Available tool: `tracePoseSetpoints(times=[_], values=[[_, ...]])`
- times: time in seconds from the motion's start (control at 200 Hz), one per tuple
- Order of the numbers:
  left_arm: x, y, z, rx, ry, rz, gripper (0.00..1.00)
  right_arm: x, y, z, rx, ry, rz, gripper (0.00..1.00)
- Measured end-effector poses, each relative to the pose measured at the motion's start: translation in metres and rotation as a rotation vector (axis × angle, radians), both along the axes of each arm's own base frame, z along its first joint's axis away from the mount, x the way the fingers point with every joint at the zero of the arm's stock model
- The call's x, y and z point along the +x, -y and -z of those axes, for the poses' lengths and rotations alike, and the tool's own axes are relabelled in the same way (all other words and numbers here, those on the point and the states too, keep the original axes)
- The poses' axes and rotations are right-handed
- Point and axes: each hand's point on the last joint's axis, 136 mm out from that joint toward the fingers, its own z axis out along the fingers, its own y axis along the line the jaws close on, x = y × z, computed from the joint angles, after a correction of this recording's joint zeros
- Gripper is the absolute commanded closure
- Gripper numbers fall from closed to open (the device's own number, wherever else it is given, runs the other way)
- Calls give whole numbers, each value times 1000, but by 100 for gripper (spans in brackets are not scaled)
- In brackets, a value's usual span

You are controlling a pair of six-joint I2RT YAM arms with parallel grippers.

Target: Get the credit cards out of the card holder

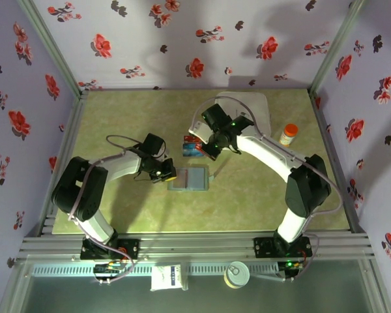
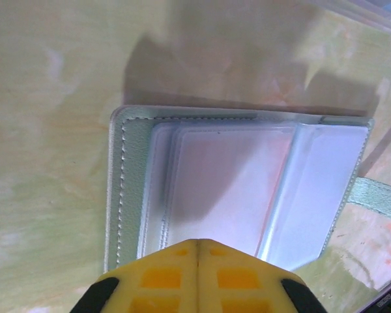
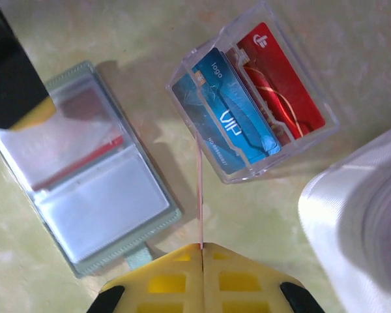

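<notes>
Both sets of jaws were closed: the right gripper point(image 3: 201, 246) pinched what was maybe a thin card point(image 3: 199, 195), and the left gripper point(image 2: 197, 244) sat over the card holder point(image 2: 127, 189).

Bare tabletop point(image 1: 247, 202) lies open at 3 and 6 o'clock of the card holder point(image 1: 190, 178); the left gripper point(image 1: 171, 175) blocks 9 o'clock, the clear box point(image 1: 193, 147) and the right gripper point(image 1: 207, 155), pinching a credit card point(image 3: 199, 195), crowd 12.

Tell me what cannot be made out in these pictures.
Right wrist view: the thin card in the right claw shows edge-on, so its face is hidden.
Left wrist view: the left claw covers the card holder's near edge; cloudy sleeves blur any card inside.
Top view: cards in the clear box are too small.
</notes>
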Motion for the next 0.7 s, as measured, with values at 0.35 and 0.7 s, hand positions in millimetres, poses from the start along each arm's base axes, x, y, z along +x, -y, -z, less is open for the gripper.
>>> tracePoseSetpoints(times=[0.35, 0.7], values=[[0, -2, -15, -8, 29, -4, 90, 34, -22, 0, -117, 82, -274, 100], [0, -28, -18, 2, 47, -77, 88, 78, -39, -1, -110, 95, -351, 100]])
